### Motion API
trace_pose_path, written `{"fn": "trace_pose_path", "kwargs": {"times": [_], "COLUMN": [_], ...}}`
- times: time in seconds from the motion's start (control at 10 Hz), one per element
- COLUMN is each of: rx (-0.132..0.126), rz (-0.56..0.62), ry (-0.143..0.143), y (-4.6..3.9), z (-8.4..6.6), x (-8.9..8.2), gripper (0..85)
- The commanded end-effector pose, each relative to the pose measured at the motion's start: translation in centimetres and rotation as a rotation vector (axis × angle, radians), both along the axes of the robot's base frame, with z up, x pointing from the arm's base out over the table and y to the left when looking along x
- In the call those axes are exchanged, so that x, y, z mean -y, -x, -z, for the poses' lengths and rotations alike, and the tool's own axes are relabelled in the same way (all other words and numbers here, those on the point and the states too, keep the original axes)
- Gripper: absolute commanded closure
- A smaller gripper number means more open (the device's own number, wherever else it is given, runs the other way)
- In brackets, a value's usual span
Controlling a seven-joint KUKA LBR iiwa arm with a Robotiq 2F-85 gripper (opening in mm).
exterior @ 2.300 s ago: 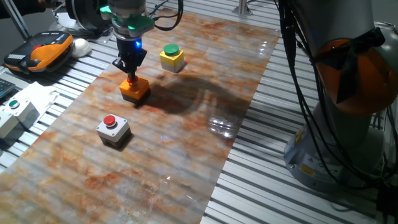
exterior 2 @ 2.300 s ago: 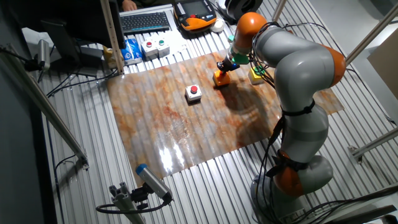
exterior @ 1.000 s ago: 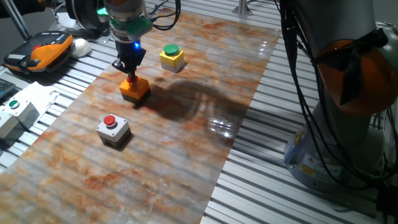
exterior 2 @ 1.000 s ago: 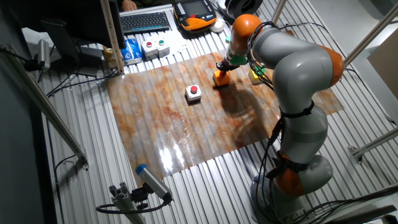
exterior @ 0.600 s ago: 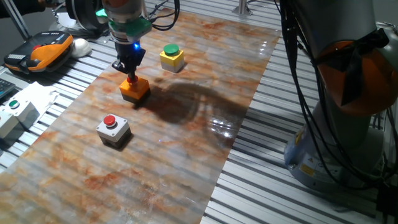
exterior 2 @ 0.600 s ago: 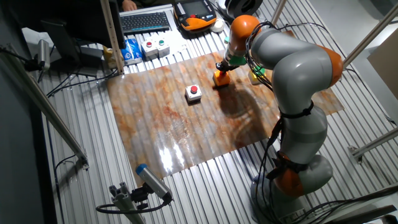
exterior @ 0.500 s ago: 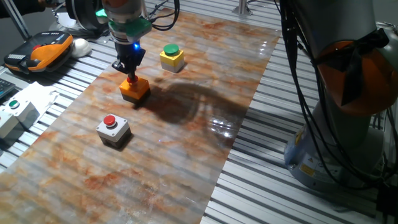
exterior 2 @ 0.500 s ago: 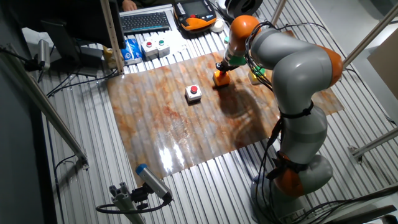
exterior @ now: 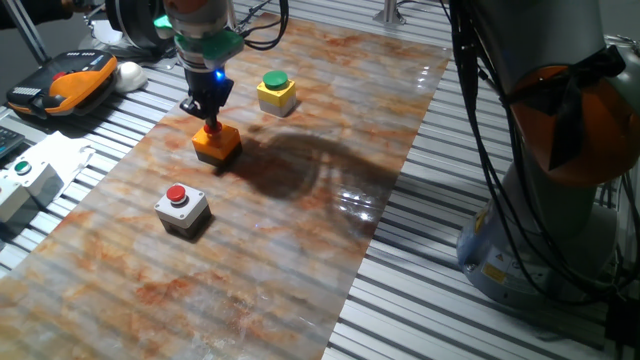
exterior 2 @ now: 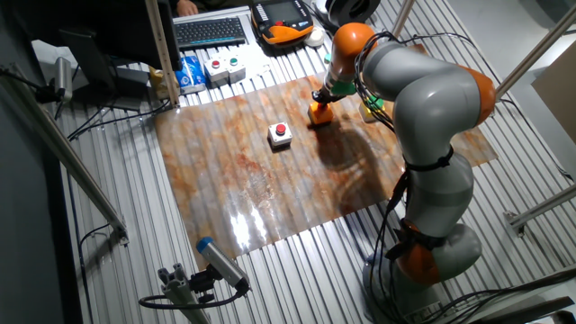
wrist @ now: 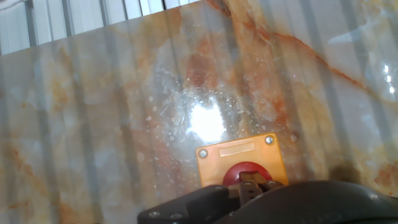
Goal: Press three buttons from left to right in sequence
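Three button boxes stand on the marbled mat (exterior: 300, 200). The grey box with a red cap (exterior: 181, 207) is nearest. The orange box (exterior: 217, 142) is in the middle. The yellow box with a green cap (exterior: 276, 92) is farthest. My gripper (exterior: 211, 126) points straight down, its fingertips together on the top of the orange box. In the hand view the fingertips (wrist: 250, 182) touch each other and rest on the orange box's red cap (wrist: 244, 170). In the other fixed view the gripper (exterior 2: 321, 99) stands over the orange box (exterior 2: 319, 112), and the grey box (exterior 2: 281, 134) lies to its left.
A larger white box with a small green button (exterior: 22, 180) sits off the mat at the left. An orange and black pendant (exterior: 65, 80) and a white mouse (exterior: 130, 73) lie behind it. The robot's base (exterior: 560, 180) stands at the right, and a keyboard (exterior 2: 210, 31) at the far edge.
The hand stayed over the orange box early on. It has held still on the red cap over the last second.
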State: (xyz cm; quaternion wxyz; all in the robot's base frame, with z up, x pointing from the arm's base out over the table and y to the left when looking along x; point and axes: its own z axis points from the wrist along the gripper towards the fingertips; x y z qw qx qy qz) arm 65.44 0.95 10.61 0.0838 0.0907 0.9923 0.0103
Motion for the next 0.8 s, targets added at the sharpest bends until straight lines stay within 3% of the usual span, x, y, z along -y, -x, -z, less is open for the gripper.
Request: {"fn": "trace_pose_path", "kwargs": {"times": [0.0,0.7], "rx": [0.000,0.008], "rz": [0.000,0.001], "ry": [-0.001,0.000], "y": [0.01,-0.07], "z": [0.17,0.42], "x": [-0.03,-0.05], "gripper": [85.0,85.0]}}
